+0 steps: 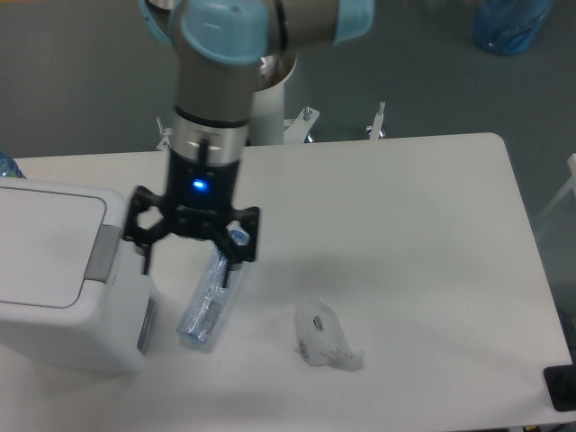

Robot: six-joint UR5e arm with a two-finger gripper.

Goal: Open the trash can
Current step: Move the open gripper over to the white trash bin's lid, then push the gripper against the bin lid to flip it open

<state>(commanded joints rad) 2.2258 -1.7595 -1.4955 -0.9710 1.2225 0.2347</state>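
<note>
The trash can (54, 279) is a large white boxy bin at the left edge of the table, its flat lid down, with a grey push tab (102, 253) on top and a grey tab on its front side. My gripper (192, 259) hangs open just right of the can, fingers spread wide. One finger is close to the grey push tab, the other over the clear bottle. Nothing is held between the fingers.
A crushed clear plastic bottle (209, 301) with a blue cap lies just right of the can, partly under the gripper. A crumpled clear plastic piece (322, 335) lies near the table's front. The arm's white base (256, 99) stands behind the table.
</note>
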